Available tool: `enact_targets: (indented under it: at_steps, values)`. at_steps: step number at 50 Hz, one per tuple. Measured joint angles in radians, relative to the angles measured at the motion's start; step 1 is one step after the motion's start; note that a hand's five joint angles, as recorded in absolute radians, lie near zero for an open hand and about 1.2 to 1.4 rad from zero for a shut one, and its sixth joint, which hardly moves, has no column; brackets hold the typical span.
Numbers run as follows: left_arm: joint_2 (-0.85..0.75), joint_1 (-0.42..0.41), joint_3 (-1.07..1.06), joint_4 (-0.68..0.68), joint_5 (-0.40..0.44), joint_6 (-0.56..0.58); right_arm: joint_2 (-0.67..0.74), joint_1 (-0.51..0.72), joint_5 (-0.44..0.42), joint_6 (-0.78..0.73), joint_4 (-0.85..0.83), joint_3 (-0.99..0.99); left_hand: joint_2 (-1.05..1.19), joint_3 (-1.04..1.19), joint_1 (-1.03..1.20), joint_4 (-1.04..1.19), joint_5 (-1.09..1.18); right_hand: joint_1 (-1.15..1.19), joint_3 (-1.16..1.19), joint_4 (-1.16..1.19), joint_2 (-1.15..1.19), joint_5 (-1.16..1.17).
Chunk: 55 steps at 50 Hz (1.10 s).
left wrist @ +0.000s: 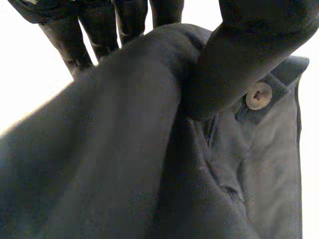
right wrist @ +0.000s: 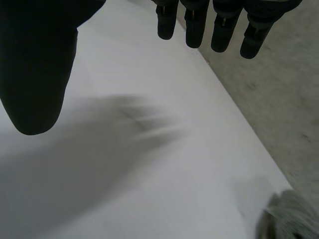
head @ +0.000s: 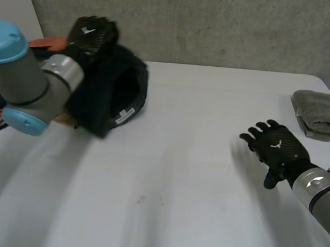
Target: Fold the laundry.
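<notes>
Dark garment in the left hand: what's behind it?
An orange item pokes out behind the dark garment, which the left hand pinches. The garment and the left arm cover the rest of it, so what it is cannot be told.

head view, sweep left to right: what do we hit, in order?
left arm → dark garment, pinched by the left hand → right hand, open above the table → folded grey towel
</notes>
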Motion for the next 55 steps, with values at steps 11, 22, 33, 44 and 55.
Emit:
enact_targets:
  at_steps: [11,22,33,44,55]
  values:
    - [-0.081,-0.349,0.073,-0.054,-0.186,-0.140,-0.050,-0.033,0.102,0.211,0.004,-0.036,0.003,0.008,0.000,0.000,0.011,0.000,0.000,0.000,0.000,0.000]
    - [-0.297,-0.489,0.172,-0.110,-0.250,-0.128,-0.055,-0.088,0.102,0.305,0.008,-0.053,-0.661,-0.645,-0.612,-0.671,-0.613,0.000,0.000,0.000,0.000,0.000]
    - [0.069,-0.385,-0.057,-0.130,-0.263,-0.083,-0.083,-0.077,0.096,0.301,0.048,-0.048,-0.838,-0.821,-0.779,-0.852,-0.801,0.000,0.000,0.000,0.000,0.000]
    - [0.379,-0.223,-0.512,-0.129,-0.266,0.157,-0.160,0.028,0.044,0.290,0.359,-0.051,-0.852,-0.831,-0.779,-0.861,-0.808,0.004,0.039,0.029,0.038,0.029]
    - [0.358,-0.031,-0.753,-0.131,-0.253,0.281,-0.041,0.187,-0.018,0.310,0.275,-0.043,-0.845,-0.828,-0.776,-0.853,-0.793,0.180,0.195,0.190,0.176,0.190]
